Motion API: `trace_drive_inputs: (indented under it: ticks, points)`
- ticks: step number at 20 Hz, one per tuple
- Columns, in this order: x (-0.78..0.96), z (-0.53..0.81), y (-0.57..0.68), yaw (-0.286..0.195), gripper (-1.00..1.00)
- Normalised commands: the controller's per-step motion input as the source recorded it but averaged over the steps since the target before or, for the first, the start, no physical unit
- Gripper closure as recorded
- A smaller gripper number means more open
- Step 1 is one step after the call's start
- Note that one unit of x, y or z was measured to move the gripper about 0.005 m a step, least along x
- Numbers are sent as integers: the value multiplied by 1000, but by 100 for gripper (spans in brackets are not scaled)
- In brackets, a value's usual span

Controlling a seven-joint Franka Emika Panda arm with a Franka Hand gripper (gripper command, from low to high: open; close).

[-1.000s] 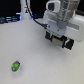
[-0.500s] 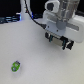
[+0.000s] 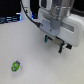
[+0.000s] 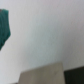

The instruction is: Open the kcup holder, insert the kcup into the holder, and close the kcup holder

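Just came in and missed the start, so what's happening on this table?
A single robot arm hangs over a white table, its gripper in the air and holding nothing that can be seen. A small green kcup lies on the table toward the exterior view's left, apart from the gripper and untouched. The view is too blurred to tell whether the fingers are open. The wrist view shows mostly blurred white surface.

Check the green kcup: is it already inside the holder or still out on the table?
Out. The kcup lies alone on the white table, apart from the gripper above; no holder shows in the exterior view.
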Motion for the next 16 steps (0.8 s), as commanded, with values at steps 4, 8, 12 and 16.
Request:
trace_drive_inputs:
  ticks: [4, 8, 12, 16]
  points:
    - [267, 137, -669, -203, -100]
    - [183, 101, -720, -197, -100]
    - [101, 33, -743, -194, -100]
    - [114, 9, -731, -196, -100]
